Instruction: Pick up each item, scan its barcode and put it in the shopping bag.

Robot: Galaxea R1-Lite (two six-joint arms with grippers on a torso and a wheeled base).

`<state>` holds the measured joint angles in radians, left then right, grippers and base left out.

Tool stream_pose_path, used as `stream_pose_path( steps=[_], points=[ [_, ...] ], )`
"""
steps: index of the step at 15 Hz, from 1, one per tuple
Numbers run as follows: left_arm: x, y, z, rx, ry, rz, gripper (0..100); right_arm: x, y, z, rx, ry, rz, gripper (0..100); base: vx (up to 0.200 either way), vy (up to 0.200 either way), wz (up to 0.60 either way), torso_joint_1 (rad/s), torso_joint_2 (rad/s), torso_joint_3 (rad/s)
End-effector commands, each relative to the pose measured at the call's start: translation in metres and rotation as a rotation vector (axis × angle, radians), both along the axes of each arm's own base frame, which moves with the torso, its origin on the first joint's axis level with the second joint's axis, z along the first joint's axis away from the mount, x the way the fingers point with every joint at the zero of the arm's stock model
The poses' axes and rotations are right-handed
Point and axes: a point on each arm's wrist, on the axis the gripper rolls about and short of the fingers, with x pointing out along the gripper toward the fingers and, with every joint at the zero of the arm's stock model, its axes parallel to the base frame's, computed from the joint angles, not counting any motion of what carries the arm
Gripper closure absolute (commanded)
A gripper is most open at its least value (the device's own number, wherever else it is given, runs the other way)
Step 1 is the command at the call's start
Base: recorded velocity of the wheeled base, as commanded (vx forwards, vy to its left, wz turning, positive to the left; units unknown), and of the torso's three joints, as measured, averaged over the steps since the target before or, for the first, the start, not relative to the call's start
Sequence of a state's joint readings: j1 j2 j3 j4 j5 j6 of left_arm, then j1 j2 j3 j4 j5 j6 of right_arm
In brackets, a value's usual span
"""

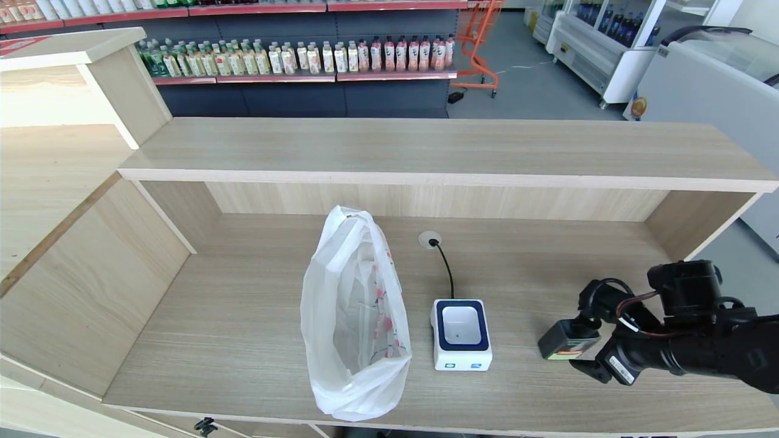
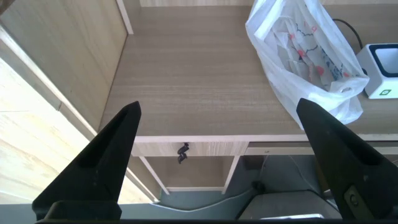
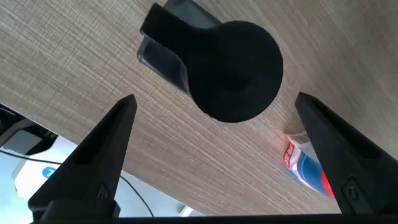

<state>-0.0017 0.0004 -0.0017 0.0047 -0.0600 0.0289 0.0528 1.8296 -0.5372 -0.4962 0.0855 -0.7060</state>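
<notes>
A white plastic shopping bag [image 1: 356,328] stands open on the wooden counter [image 1: 243,316], with red and blue print on its side [image 2: 298,50]. Right of it sits the white and blue barcode scanner [image 1: 461,333]. My right gripper [image 1: 577,337] is open low over the counter's right part, around a dark item with a green and orange label [image 1: 566,342]. From the right wrist, that item shows as a black round shape [image 3: 233,68] between the spread fingers [image 3: 93,162]. A red, white and blue item [image 3: 305,168] lies close by. My left gripper [image 2: 219,107] hangs open off the counter's front left edge.
The scanner's black cable [image 1: 447,267] runs back to a grommet hole [image 1: 430,239]. A raised shelf [image 1: 426,149] closes the back of the counter and wooden side panels [image 1: 91,292] wall it in. Store shelves with bottles [image 1: 292,58] stand beyond.
</notes>
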Motion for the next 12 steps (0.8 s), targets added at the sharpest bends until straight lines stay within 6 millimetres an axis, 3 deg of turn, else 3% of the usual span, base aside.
stream_pose_path(
  steps=[1,8,9,12],
  points=[
    [0.0,0.0,0.0,0.0,0.0,0.0,0,0.01,0.006,-0.009,0.02,0.023,0.036,0,0.0,0.0,0.0,0.0,0.0,0.0],
    [0.0,0.0,0.0,0.0,0.0,0.0,0,0.028,0.025,-0.014,0.046,0.01,0.109,0,0.0,0.0,0.0,0.0,0.0,0.0],
    [0.0,0.0,0.0,0.0,0.0,0.0,0,0.027,0.025,-0.014,0.047,0.01,0.108,100,0.0,0.0,0.0,0.0,0.0,0.0],
    [0.0,0.0,0.0,0.0,0.001,0.0,0,0.021,0.024,-0.019,0.06,0.022,0.122,100,0.0,0.0,0.0,0.0,0.0,0.0]
  ],
)
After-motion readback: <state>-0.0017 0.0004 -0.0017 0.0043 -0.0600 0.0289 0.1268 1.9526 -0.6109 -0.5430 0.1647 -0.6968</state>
